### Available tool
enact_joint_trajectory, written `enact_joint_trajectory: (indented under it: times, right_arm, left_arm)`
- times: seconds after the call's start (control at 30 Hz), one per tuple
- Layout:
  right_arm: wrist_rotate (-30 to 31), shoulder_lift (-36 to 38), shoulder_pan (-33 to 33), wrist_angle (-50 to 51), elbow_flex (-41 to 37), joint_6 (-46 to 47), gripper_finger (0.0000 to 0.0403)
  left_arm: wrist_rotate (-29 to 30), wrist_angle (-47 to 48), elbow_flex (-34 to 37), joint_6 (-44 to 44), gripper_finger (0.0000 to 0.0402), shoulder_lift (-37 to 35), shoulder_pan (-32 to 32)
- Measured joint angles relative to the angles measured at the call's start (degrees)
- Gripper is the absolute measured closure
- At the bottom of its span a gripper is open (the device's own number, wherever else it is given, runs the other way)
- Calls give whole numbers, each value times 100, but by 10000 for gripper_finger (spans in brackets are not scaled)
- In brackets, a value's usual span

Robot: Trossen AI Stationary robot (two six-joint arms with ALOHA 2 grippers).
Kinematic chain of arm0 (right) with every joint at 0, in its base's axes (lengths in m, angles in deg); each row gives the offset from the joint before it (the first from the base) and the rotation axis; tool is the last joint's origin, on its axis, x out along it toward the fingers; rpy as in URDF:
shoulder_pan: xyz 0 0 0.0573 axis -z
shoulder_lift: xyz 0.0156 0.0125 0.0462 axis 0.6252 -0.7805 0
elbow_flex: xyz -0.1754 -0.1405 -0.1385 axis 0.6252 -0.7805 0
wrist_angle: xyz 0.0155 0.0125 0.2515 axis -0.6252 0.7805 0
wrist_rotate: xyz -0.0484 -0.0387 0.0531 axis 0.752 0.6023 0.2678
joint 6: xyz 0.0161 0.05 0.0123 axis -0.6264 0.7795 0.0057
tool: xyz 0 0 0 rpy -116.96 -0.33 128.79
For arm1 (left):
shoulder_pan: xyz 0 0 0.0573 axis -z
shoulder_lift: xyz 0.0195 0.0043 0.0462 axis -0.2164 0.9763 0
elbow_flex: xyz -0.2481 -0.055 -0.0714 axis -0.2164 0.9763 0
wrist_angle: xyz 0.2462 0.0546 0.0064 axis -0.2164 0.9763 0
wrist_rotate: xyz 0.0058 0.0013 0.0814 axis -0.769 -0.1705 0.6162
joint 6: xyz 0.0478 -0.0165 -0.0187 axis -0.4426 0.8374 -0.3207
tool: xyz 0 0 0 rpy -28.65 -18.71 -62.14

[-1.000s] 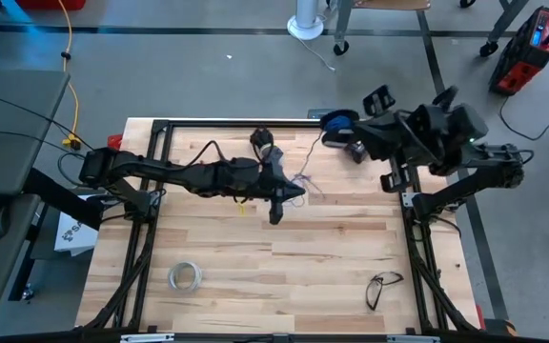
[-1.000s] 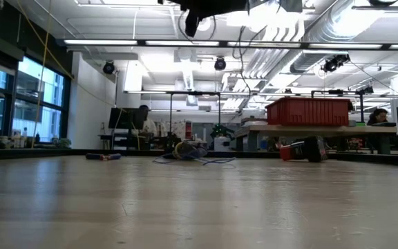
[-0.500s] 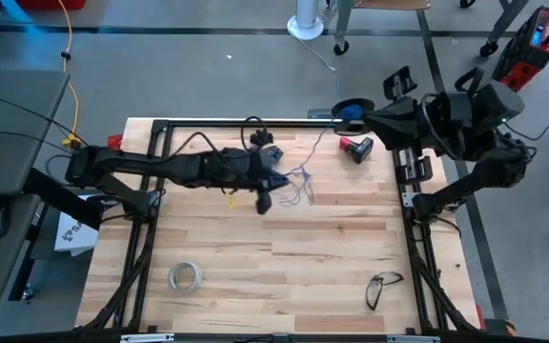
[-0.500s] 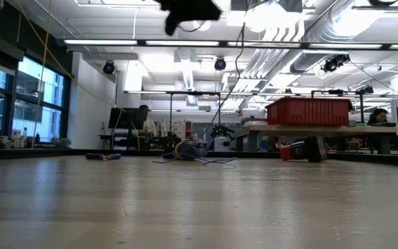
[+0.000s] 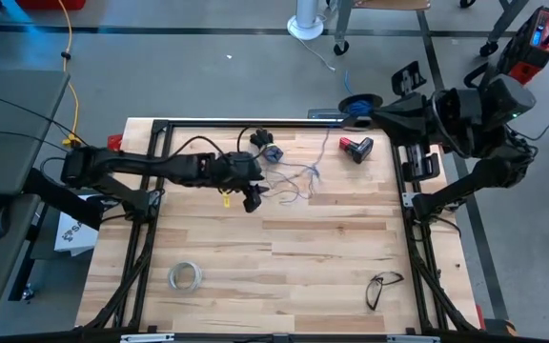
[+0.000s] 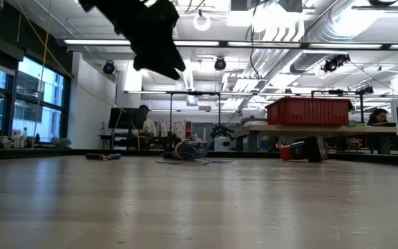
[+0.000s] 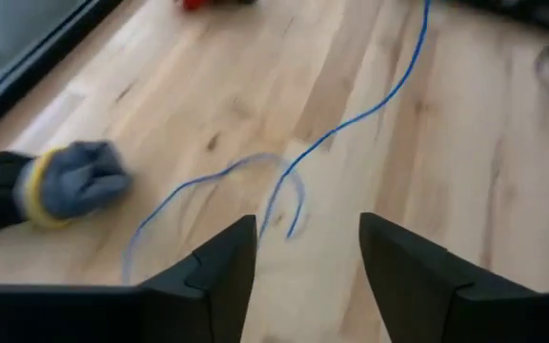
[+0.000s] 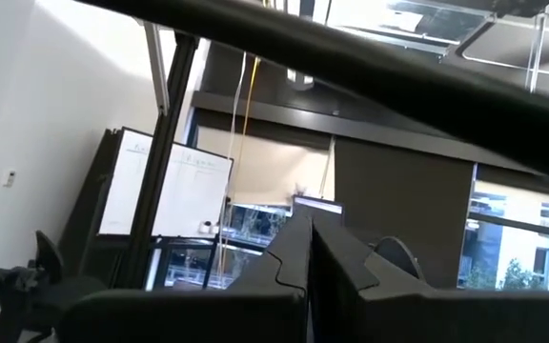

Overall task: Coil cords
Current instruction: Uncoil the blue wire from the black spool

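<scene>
The thin blue cord [image 5: 298, 176] lies in loose loops on the wooden table and runs up to the small dark-blue spool [image 5: 356, 103]. The spool sits at the tip of my right gripper [image 5: 377, 111], which is raised over the table's far right corner, points upward and is shut [image 8: 310, 250]. My left gripper [image 5: 252, 200] hangs open above the table's middle, tipped down. In the left wrist view [image 7: 303, 252] the cord's loops [image 7: 284, 191] lie on the wood just ahead of its fingers, untouched. My right gripper has the spool [image 5: 355, 105] at its fingertips, lifted clear above the table's far edge. The cord trails slack from it down to the table. The gripper's own body hides which part of the spool the fingers are on.
A grey-blue lump with a yellow band [image 7: 70, 181], on the end of a black thing, lies near the cord. A red and black block [image 5: 355, 148] sits at the far right, a whitish tape ring [image 5: 185, 276] near left and glasses [image 5: 381, 286] near right.
My left gripper has gone toward the table's left edge, sunk lower and tipped further down. My right gripper has risen and swung toward the far right corner, carrying the spool with it. The cord's far end has been drawn along while its loops stay on the table.
</scene>
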Motion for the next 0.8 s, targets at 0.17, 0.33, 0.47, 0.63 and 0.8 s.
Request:
enact_joint_trajectory:
  times: [0.17, 0.33, 0.47, 0.63, 0.8]
  right_arm:
    - [0, 0, 0, 36, 0, 3, 403]
    - [0, 0, 0, 33, 0, 101, 403]
    - [0, 0, 0, 58, 0, 217, 403]
    - [0, 0, 4, 117, 0, 242, 403]
    - [0, 0, 4, 121, 0, 323, 403]
  left_arm:
    - [-18, -2235, 608, 92, 213, 214, 40]
    - [-15, -3559, 682, -648, 213, 847, 152]
    - [-151, -3864, 688, -390, 213, 1299, 242]
    - [-52, -4681, 679, -59, 213, 1496, 338]
    - [-31, -5378, 616, -228, 213, 1856, 365]
